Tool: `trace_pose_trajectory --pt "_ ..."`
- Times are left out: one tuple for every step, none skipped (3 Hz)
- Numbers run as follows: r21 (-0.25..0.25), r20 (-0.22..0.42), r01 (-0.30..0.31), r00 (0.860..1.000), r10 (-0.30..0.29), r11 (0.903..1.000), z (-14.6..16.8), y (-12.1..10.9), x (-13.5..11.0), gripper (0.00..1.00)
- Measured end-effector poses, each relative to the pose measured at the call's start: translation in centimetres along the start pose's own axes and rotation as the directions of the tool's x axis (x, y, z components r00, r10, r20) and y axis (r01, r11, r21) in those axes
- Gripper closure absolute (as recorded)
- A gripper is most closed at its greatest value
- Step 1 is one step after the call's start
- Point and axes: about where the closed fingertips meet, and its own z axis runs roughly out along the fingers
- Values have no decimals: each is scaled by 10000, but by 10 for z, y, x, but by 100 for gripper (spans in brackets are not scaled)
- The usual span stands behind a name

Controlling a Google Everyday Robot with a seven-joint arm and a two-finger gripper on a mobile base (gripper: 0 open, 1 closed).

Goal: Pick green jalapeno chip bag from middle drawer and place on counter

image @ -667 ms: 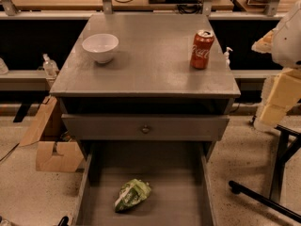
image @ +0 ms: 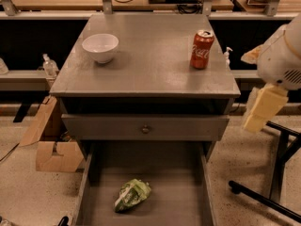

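Note:
The green jalapeno chip bag [image: 132, 195] lies crumpled on the floor of the open middle drawer [image: 183, 197], left of its centre. The drawer is pulled out toward the bottom of the camera view. The grey counter [image: 150, 65] tops the cabinet above it. My gripper [image: 257, 113] hangs at the right edge of the view, beside the cabinet's right front corner. It is at about counter height, well above and to the right of the bag, and holds nothing I can see. The white arm body [image: 284, 55] sits above it.
A white bowl [image: 100, 46] stands at the counter's back left and a red cola can [image: 201, 49] at its back right. A closed drawer face with a knob [image: 145, 128] sits above the open drawer. Cardboard [image: 51, 149] lies on the floor at left, black stand legs [image: 273, 192] at right.
My gripper has shifted a little to the left and down, closer to the cabinet's right corner. The bag, bowl and can have not moved.

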Motion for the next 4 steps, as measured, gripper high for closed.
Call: trace_pose_trajectory --pt "-213 535 645 9966 -633 9977 69 28 20 0" --pt "-382 914 1858 9791 -1817 9818 167 60 41 0" --pt "258 1154 2379 9641 -2393 9709 225 55 37 0" --pt "897 1286 2405 9595 -2506 9665 229 41 25 0"
